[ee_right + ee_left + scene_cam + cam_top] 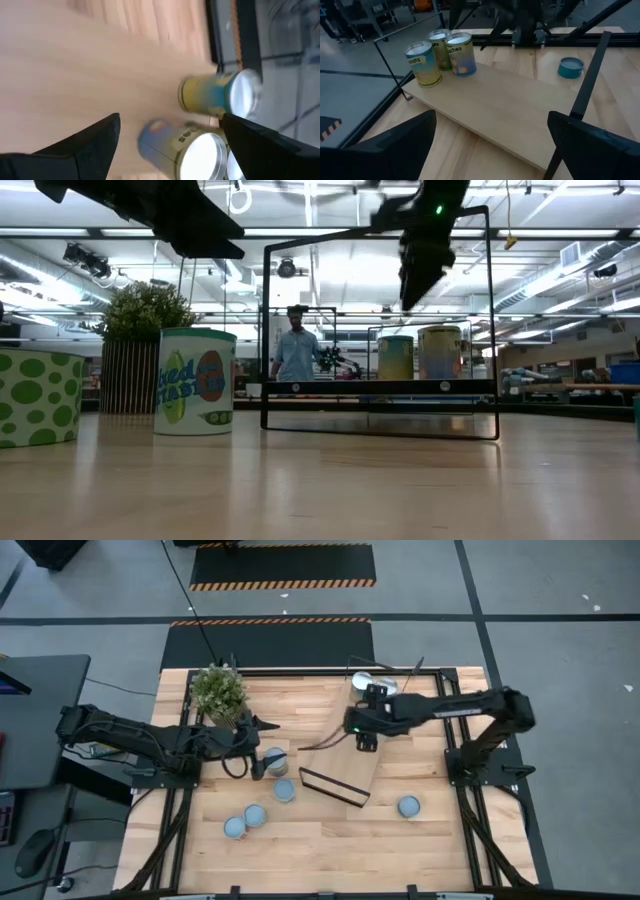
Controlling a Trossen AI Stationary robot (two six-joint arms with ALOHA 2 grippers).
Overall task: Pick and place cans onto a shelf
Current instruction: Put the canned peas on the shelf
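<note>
The shelf (345, 755) is a light-wood board with black end frames, lying slantwise on the table's middle. Three cans (440, 55) stand together at its far end and two of them also show in the low view (440, 352). Several more cans stand on the table: one by the left gripper (272, 760), others nearer (285, 790) (255, 815), and one at the right (408, 806). My left gripper (258, 740) is open and empty, raised left of the shelf. My right gripper (366, 738) is open and empty above the shelf, near the shelved cans (220, 92).
A potted green plant (218, 690) stands at the table's far left, close behind the left arm. Two cans (195, 380) (35, 395) stand near the low camera. A person (296, 350) stands in the room beyond the table. Bare wood lies along the near edge.
</note>
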